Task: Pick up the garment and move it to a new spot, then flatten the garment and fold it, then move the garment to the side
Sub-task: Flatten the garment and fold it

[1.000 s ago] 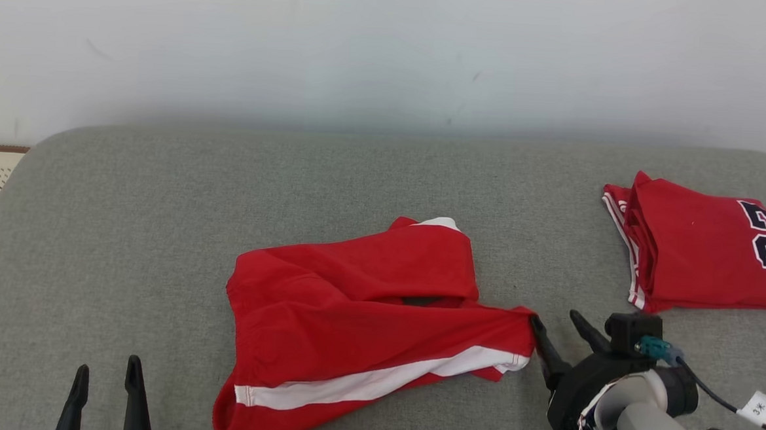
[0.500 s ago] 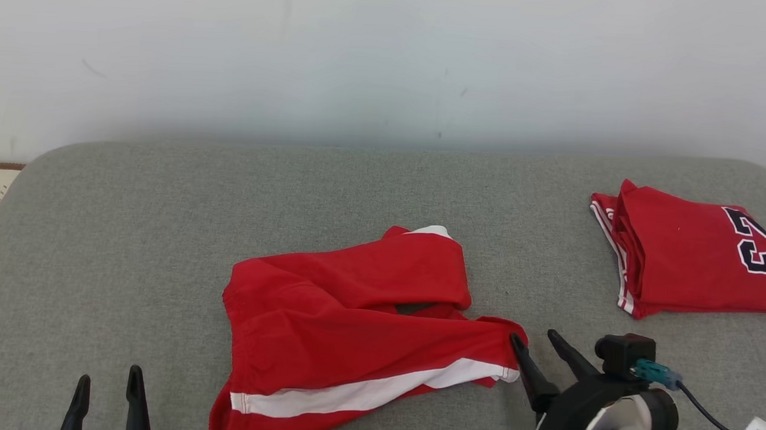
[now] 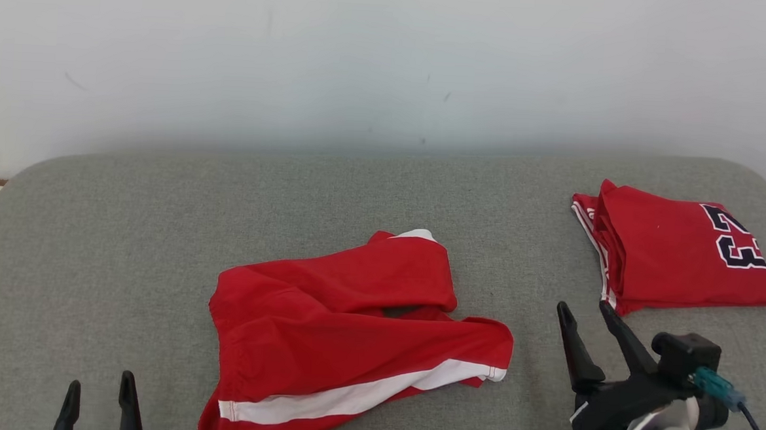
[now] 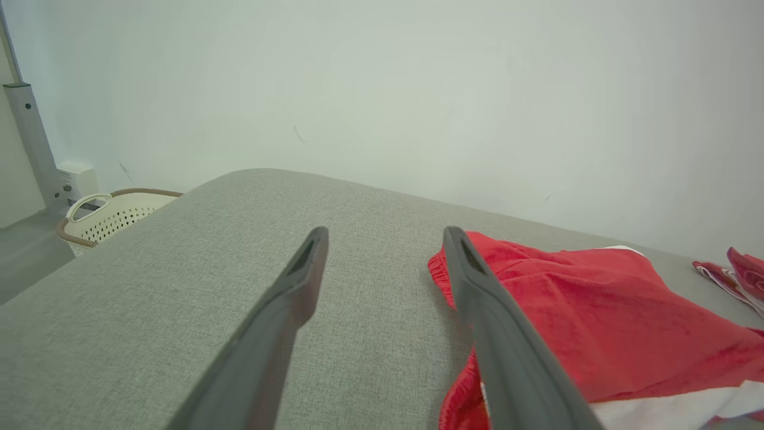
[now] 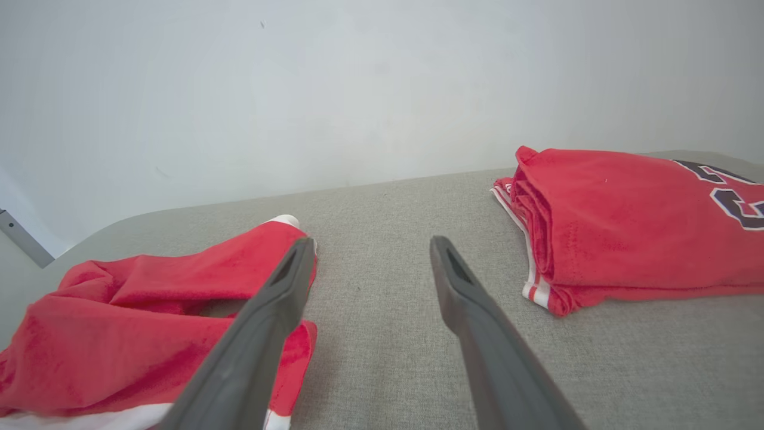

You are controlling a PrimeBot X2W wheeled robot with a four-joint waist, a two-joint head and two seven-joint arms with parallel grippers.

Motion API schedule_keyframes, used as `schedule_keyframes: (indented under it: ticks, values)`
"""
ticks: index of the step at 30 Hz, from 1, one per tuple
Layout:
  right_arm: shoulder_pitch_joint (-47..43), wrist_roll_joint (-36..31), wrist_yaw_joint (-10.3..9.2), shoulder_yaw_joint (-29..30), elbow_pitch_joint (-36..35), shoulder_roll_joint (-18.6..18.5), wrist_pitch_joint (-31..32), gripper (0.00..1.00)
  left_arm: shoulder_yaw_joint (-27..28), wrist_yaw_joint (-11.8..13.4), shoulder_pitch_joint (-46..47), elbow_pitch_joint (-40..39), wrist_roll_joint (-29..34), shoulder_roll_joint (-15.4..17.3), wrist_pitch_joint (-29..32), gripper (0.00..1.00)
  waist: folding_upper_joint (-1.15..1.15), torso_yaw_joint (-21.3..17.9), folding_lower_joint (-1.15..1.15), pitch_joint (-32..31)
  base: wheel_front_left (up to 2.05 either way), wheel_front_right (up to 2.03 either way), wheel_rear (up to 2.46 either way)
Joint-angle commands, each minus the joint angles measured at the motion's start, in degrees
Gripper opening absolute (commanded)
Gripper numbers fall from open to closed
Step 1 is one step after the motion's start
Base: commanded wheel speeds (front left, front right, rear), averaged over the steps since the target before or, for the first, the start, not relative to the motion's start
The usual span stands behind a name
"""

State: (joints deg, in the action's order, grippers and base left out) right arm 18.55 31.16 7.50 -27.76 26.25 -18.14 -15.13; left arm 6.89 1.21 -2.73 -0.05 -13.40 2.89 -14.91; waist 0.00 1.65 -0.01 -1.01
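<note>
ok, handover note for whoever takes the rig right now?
Left gripper: open, empty, left of the shorts, not touching.
Right gripper: open, empty, between shorts and folded jersey, touching neither.
Shorts: middle of the pad, rumpled, held by nothing.
Done: jersey folded, lying at the right.
Left: flatten shorts, fold, move aside.

Two garments (image 3: pixel 350 331) (image 3: pixel 676 256), two tools (image 3: pixel 100 378) (image 3: pixel 583 305), one basket (image 4: pixel 113 215)

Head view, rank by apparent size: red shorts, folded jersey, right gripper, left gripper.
1. red shorts
2. folded jersey
3. right gripper
4. left gripper; mostly cropped at the frame edge, so 3 versus 4 is unsure.
</note>
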Motion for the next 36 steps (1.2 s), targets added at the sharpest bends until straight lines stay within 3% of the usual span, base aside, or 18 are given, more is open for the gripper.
schedule_keyframes:
  ticks: [1,12,36]
  values:
    - [-2.07,-1.30,-0.02,1.28,-1.33,0.74,-0.09,1.00,0.00,0.17,-1.21,-0.07,1.59,0.02,-0.19,1.00,0.00,-0.17,0.01,-0.23,0.00,0.00,0.00]
    - [-11.04,-8.64,-0.02,7.96,-8.88,4.39,0.06,1.00,-1.55,-3.13,-2.66,1.14,5.57,1.54,-0.20,1.00,0.00,-0.84,0.01,-1.69,0.00,0.00,0.00]
    - [-16.42,-11.63,-0.02,11.42,-15.06,7.67,3.52,1.00,-0.01,-0.36,-3.08,1.88,7.11,2.15,-0.19,1.00,0.00,-0.71,0.01,-2.62,0.00,0.00,0.00]
